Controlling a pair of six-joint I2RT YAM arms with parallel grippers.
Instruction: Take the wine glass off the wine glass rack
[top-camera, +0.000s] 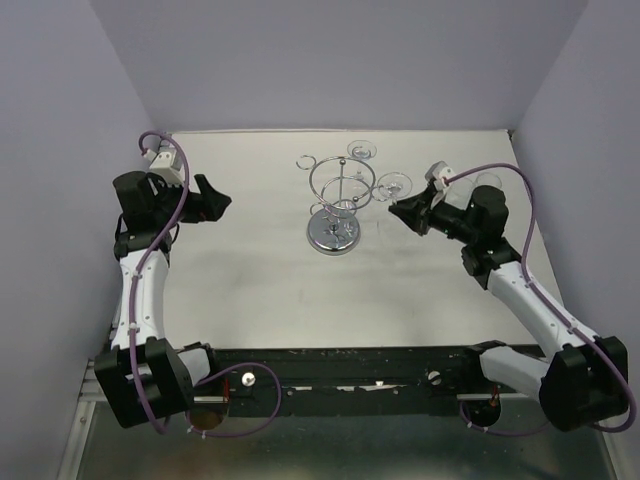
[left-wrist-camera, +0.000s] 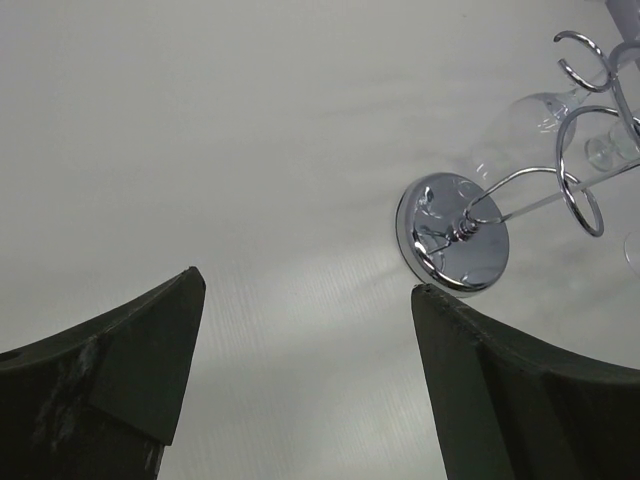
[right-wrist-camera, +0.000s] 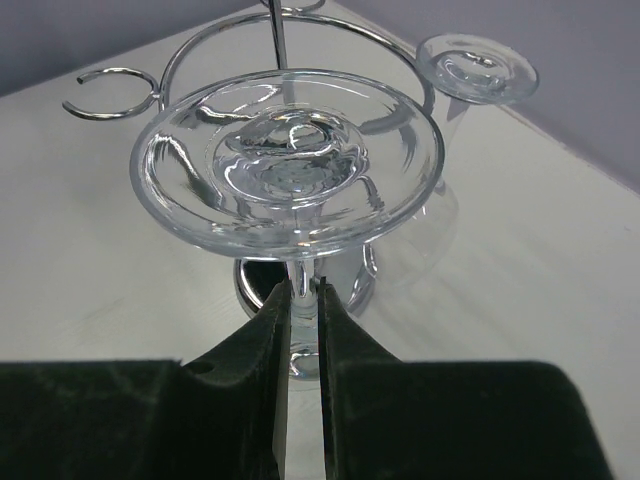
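Clamping the wine glass (right-wrist-camera: 290, 160) stem, right gripper (right-wrist-camera: 300, 292) partly hides its bowl; left gripper (left-wrist-camera: 305, 282) fingers apart; wine glass rack (left-wrist-camera: 455, 232) cropped.

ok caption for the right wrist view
Right gripper pinching the stem of an upside-down wine glass hanging on the chrome rack.

Mid-table stands one chrome rack (top-camera: 335, 205) on one round mirrored base (left-wrist-camera: 440, 250). It carries two glasses, both hung foot-up: the right glass (right-wrist-camera: 290, 160) and the far glass (right-wrist-camera: 477, 72). One empty loop (right-wrist-camera: 105, 92) shows plainly on the rack's rim; the full number of loops cannot be told. Two arms flank the rack, the left arm (top-camera: 140, 290) and the right arm (top-camera: 520, 290). Each ends in one gripper, the left gripper (top-camera: 218, 192) and the right gripper (top-camera: 395, 207), two in all. Two purple cables run one to an arm, the left cable (top-camera: 185, 170) and the right cable (top-camera: 530, 205). One table (top-camera: 250, 300) bears everything.
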